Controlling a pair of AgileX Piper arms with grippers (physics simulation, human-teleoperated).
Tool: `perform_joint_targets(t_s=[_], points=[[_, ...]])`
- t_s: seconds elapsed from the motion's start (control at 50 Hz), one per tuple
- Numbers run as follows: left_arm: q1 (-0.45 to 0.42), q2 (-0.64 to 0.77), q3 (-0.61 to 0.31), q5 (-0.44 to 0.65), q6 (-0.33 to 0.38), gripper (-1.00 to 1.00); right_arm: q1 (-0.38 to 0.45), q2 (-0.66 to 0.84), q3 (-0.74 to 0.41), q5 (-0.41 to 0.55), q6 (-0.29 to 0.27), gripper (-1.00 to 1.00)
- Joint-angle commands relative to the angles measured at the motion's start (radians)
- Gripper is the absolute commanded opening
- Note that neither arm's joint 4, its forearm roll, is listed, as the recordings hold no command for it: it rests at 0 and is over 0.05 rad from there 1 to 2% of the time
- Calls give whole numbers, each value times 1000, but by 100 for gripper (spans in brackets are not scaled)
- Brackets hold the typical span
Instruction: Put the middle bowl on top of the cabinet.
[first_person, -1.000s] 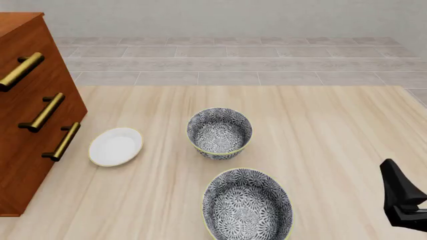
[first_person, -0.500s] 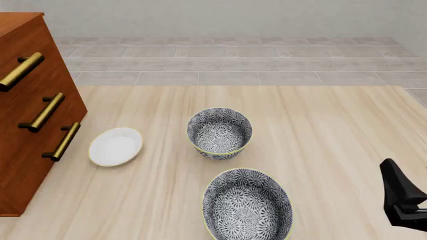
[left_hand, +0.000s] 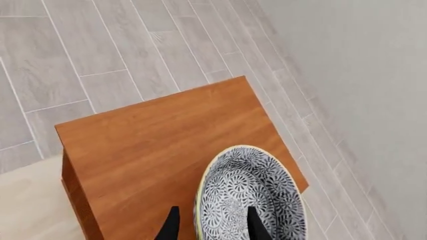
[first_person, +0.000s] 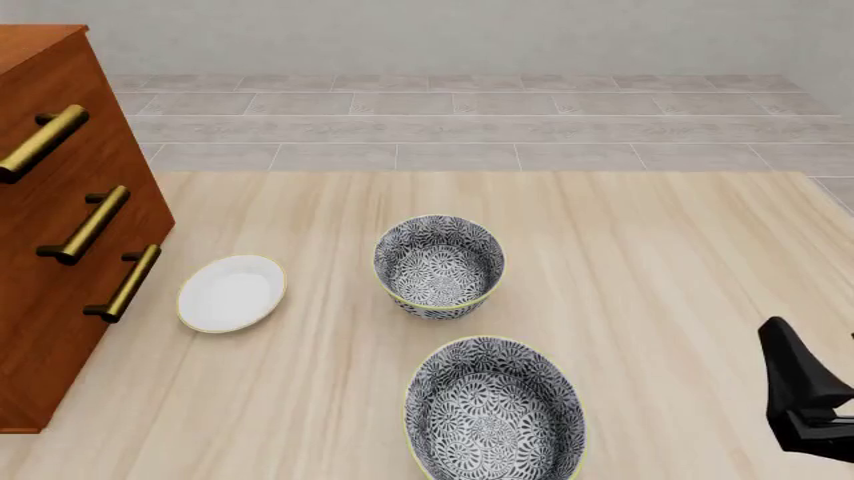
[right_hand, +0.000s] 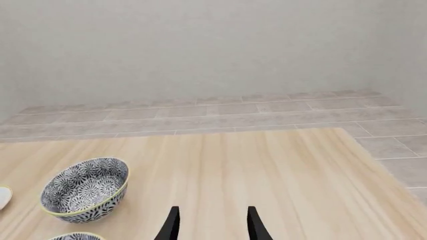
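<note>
The middle bowl (left_hand: 250, 197) rests on the cabinet (left_hand: 160, 150) top, its rim between the left gripper's open fingers, so only backing the gripper away appears to be left (the right gripper (right_hand: 210, 225) is spread, empty, over the tabletop (right_hand: 267, 170)).

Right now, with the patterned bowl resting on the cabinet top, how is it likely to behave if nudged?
The middle bowl looks rigid and glazed, so probably slippery for the left gripper. It rests on the cabinet top, so it may rock if nudged. Likely fragile.
</note>
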Motion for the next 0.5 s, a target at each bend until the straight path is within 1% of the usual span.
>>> perform_joint_targets(t_s=[0.02,0.5], points=[[8,-12,-27,5,7,100,3,7,0,-7,0,100],[50,-38,-75,2,25,100,2,-3,0,3,3,100]])
